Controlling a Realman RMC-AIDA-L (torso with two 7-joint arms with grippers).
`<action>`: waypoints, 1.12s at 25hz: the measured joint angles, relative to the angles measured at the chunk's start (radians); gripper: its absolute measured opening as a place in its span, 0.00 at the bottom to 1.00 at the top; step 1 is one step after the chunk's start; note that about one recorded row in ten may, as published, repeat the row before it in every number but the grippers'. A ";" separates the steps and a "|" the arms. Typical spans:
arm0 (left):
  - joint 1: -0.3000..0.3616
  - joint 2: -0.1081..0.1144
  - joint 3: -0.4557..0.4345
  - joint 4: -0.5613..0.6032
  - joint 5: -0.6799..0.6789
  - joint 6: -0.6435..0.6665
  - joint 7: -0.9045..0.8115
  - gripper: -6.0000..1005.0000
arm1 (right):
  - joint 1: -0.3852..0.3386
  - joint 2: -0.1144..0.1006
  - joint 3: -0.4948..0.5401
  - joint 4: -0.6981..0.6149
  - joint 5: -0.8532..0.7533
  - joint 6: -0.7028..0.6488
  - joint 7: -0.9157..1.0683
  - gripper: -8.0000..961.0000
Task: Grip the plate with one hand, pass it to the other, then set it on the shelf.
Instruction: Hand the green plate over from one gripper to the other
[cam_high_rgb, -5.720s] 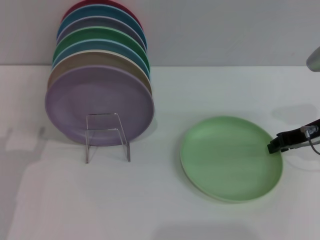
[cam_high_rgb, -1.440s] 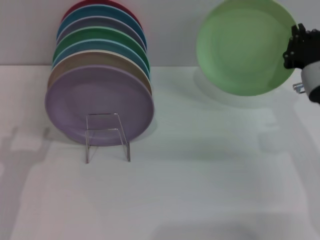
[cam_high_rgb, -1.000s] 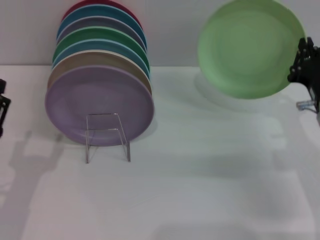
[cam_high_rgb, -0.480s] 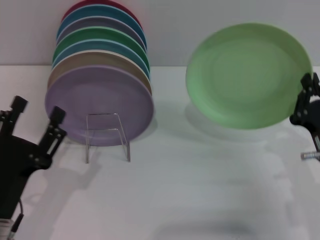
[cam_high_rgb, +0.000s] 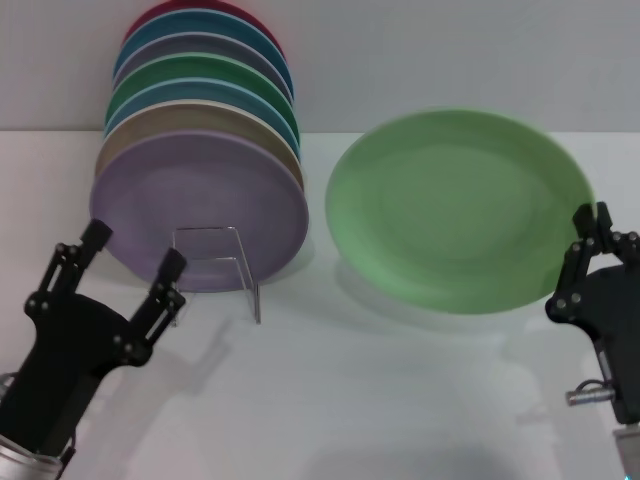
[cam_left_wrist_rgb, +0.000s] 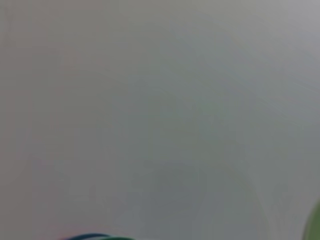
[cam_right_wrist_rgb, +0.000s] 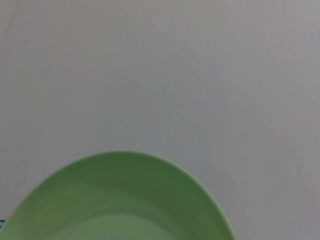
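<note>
The white table (cam_high_rgb: 400, 400) filled the lower part of the head view, with a pale grey wall (cam_high_rgb: 450, 50) behind it. The mint plate (cam_high_rgb: 458, 208) was held in the air above the table's right half, tilted so its face showed toward the camera, its shadow lying on the table below it. In the right wrist view the plate (cam_right_wrist_rgb: 120, 200) rose from the bottom edge as a green arc against the wall. A stack of plates (cam_high_rgb: 200, 150) stood on edge at the left, leaning back toward the wall, with a lavender plate (cam_high_rgb: 198, 210) at the front and tan, blue, green and red rims behind it. The left gripper (cam_high_rgb: 128, 255) stood low at the left, in front of the stack, its two fingers spread wide apart with nothing between them, one fingertip just beside the rack. The right gripper (cam_high_rgb: 592, 228) was at the right edge of the view, clamped on the plate's right rim. The wire rack (cam_high_rgb: 215, 270) stood on the table under the lavender plate, its small square front loop sticking out ahead of it.
</note>
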 joint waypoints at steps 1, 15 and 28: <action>0.000 0.000 0.000 0.000 0.000 0.000 0.000 0.81 | 0.000 0.000 0.000 0.000 0.000 0.000 0.000 0.02; -0.054 -0.002 0.101 -0.011 0.000 -0.117 0.067 0.81 | 0.030 0.000 -0.110 0.055 0.075 -0.015 -0.205 0.02; -0.086 -0.001 0.104 -0.036 -0.001 -0.188 0.061 0.81 | 0.068 0.000 -0.166 0.054 0.128 -0.003 -0.271 0.02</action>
